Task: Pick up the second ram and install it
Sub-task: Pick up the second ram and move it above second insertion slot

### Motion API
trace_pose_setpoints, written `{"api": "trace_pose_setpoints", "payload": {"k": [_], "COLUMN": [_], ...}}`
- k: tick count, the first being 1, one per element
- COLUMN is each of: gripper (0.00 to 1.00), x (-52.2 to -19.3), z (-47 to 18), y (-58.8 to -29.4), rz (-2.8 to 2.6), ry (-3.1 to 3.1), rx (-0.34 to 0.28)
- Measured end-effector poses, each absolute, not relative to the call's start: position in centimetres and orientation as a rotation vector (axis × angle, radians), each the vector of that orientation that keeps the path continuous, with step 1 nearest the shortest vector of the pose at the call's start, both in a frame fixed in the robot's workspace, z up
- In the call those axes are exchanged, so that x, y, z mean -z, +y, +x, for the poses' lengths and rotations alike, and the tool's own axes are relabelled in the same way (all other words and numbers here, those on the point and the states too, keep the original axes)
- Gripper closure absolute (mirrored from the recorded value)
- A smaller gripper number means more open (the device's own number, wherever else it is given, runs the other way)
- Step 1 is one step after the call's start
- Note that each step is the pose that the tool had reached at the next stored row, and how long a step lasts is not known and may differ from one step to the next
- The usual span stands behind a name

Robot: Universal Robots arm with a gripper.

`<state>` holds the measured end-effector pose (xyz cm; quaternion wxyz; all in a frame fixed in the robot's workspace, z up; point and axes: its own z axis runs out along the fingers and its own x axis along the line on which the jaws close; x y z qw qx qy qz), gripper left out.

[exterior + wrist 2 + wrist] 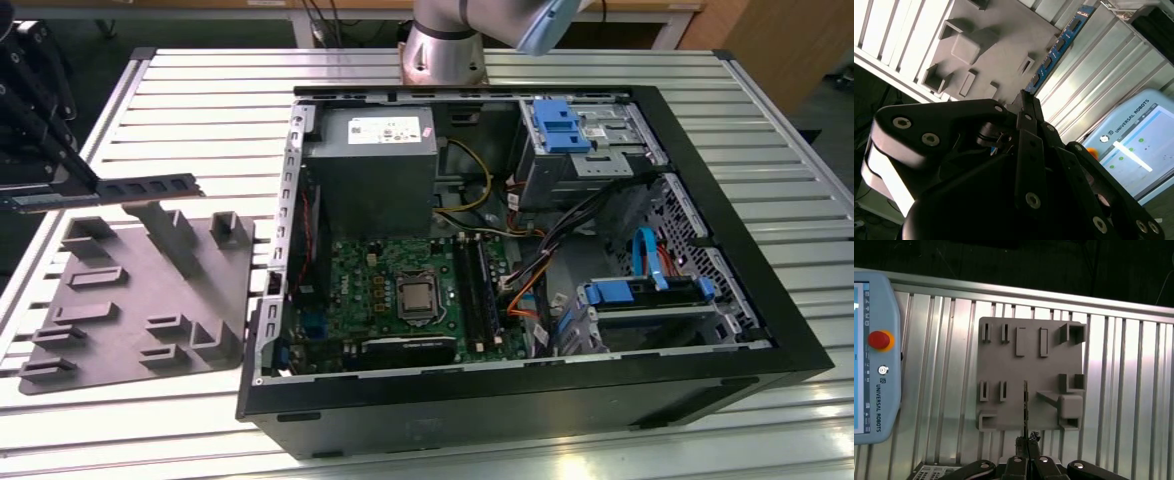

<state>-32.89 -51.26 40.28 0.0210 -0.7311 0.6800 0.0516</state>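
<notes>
**Exterior view with both wrist views.** The gripper is clamped near the middle of the memory stick. The memory stick is a dark, narrow strip held level and pointing toward the exterior view's right, above the far edge of the grey moulded tray. In the second wrist view the fingers meet on the memory stick, which reaches out over the tray. The first wrist view shows the memory stick edge-on across the tray. The open computer case lies on the slatted table, at the exterior view's right of the tray. Its black memory slots sit on the green motherboard, well apart from the memory stick. A control tablet lies near the tray
</notes>
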Motion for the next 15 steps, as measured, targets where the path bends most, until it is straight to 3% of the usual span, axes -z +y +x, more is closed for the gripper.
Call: {"api": "trace_pose_setpoints", "payload": {"k": [15], "gripper": [0.89], "x": [-40.3], "z": [-31.2], "y": [-51.3], "rz": [-2.267], "ry": [2.108], "rx": [-0.160]}}
